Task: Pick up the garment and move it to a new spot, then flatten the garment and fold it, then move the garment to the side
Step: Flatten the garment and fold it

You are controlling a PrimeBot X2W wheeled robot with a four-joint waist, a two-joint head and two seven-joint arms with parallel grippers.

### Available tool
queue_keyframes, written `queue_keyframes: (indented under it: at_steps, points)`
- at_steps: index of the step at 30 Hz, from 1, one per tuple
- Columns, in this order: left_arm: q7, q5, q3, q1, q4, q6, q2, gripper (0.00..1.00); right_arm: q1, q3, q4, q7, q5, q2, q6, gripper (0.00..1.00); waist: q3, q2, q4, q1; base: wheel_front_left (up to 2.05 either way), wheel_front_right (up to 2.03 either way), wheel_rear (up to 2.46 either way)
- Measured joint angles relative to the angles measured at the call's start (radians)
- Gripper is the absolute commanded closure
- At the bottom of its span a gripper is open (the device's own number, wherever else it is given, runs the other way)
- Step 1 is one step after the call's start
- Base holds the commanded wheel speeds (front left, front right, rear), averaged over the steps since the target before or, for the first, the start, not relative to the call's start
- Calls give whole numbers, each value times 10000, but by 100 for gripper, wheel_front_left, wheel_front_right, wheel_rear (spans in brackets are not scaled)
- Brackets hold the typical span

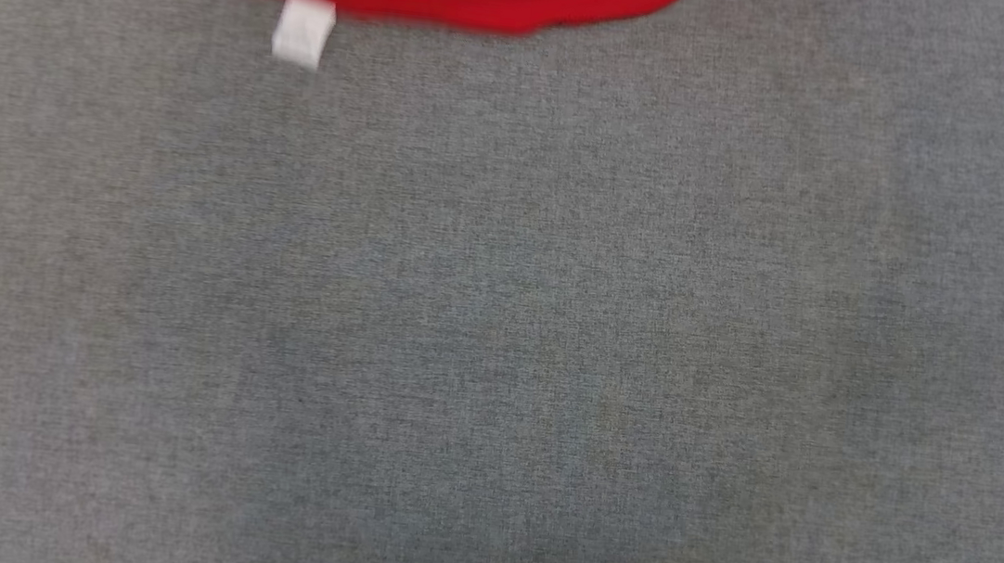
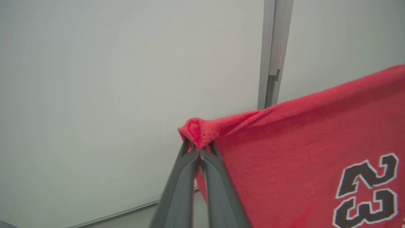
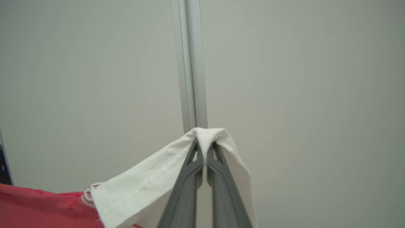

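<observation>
Left gripper: rises from the bottom centre of the left wrist view, fingers pressed together, tips pinching a bunched red corner of the garment.
Right gripper: closed as well, bottom centre of the right wrist view, tips nipping a fold of the garment's white section, which drapes over both fingers.
Garment: red cloth runs from the left gripper's tips to the right edge of the frame, with a black number at the lower right.
Garment from above: a blurred red edge lies along the top of the head view, with a white tag hanging below it at the upper left.
Grey cloth surface: spreads below the garment; whether they touch I cannot tell.
Pale wall: stands behind both grippers, crossed by an upright metal strip.
</observation>
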Motion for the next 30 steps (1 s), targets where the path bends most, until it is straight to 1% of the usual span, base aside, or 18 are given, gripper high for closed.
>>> queue_keyframes:
  at_steps: [7, 10, 13, 17, 20, 22, 26, 30]
  points:
    - [-771, -232, -82, -1666, 1361, -4, 61, 100, -1964, 104, 775, -63, 481, -13, 2, 100, 292, 0, -189, 0, 0, 0, 0]
    - [-1279, -646, -69, -1981, 1893, -6, -42, 100, -2378, 75, 869, -73, 364, -92, 2, 100, 265, 0, -204, 0, 0, 0, 0]
    - [-1486, -859, -355, -1830, 2217, -6, -117, 100, -2316, 355, 1011, -75, 324, -100, 2, 100, 153, 0, -222, 0, 0, 0, 0]
    - [-1599, -1302, -792, -1023, 2520, -6, -86, 100, -1640, 796, 1256, -82, 314, -228, 4, 100, -136, 0, -275, 0, 0, 0, 0]
    - [-1689, -1716, -1152, -222, 2554, -10, 48, 100, -796, 1135, 1369, -84, 403, -355, 4, 100, -433, 0, -323, 1, 0, 0, 0]
    - [-1684, -1952, -1478, 390, 2520, -12, 234, 100, -226, 1350, 1360, -82, 474, -456, 6, 100, -686, 0, -360, 0, 0, 0, 0]
    - [-1534, -2554, -2111, 1676, 2209, -12, 560, 100, 1128, 1812, 1210, -82, 805, -692, 8, 100, -1314, 0, -428, 0, 0, 0, 0]
    - [-1202, -3235, -2677, 2893, 1578, -12, 876, 100, 2464, 2552, 1011, 82, 1170, -1047, 8, 100, -2061, 0, -484, 0, 0, 0, 0]
